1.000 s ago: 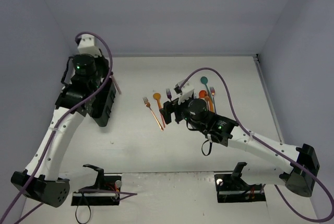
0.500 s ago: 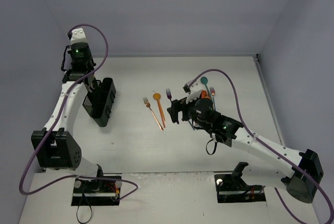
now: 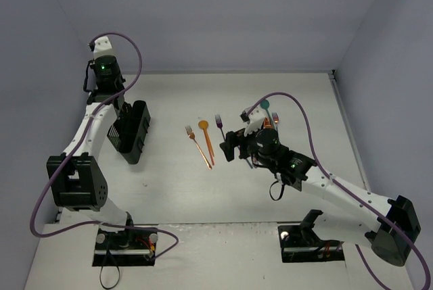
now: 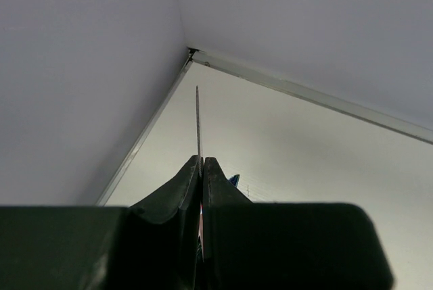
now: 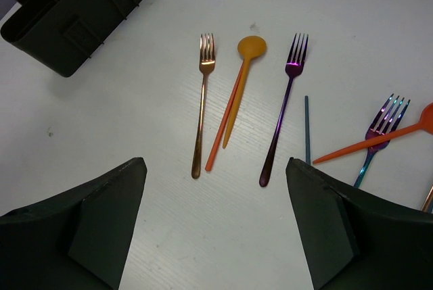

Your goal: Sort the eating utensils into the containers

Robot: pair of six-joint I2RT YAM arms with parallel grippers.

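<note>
My left end effector (image 4: 202, 163) is clamped on 1 thin utensil (image 4: 197, 117), far left near the black caddy (image 3: 133, 136). My right end effector (image 5: 215, 188) is wide apart over the copper fork (image 5: 201, 107), orange spoon (image 5: 238, 84) and purple fork (image 5: 281, 114).

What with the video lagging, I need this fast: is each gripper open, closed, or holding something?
Left gripper: closed, fingers pinching a thin metallic utensil seen edge-on; its kind cannot be told.
Right gripper: open, holding nothing.
</note>
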